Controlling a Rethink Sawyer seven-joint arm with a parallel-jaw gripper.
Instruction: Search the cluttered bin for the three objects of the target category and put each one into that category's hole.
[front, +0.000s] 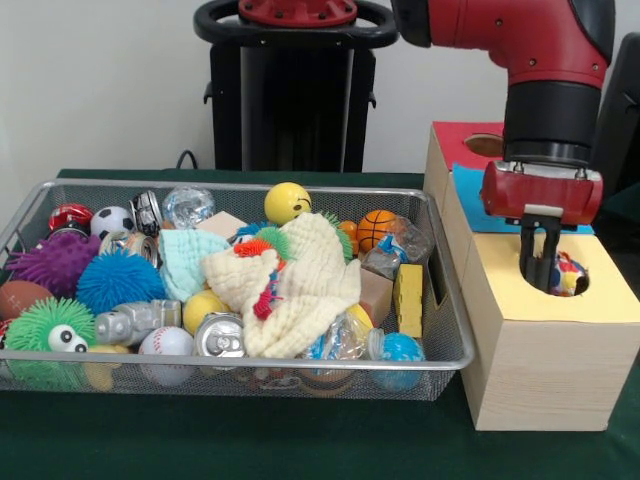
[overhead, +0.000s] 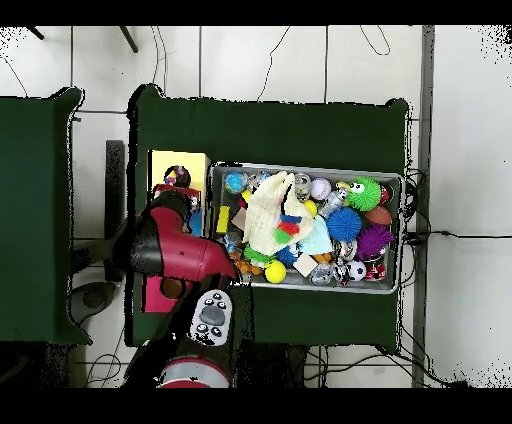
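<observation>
The silver wire mesh bin (front: 250, 187) is full of toys, and it also shows in the overhead view (overhead: 300, 167). My gripper (front: 541, 268) hangs at a tilt over the yellow-topped wooden box (front: 540, 350), with its fingertips in the round hole (front: 577, 287). It is shut beside a many-coloured thing, which sits in the hole's mouth. In the overhead view the gripper (overhead: 178, 180) is over the yellow top (overhead: 172, 160). A strip with red marks (front: 266, 298) peeks from the cream cloth's fold; I cannot tell what it is.
A large cream waffle-weave cloth (front: 300, 285) and a pale blue cloth (front: 190, 260) lie over balls, cans and spiky toys in the bin. A blue-topped box (front: 472, 198) and a red-topped box (front: 458, 135) stand behind the yellow one.
</observation>
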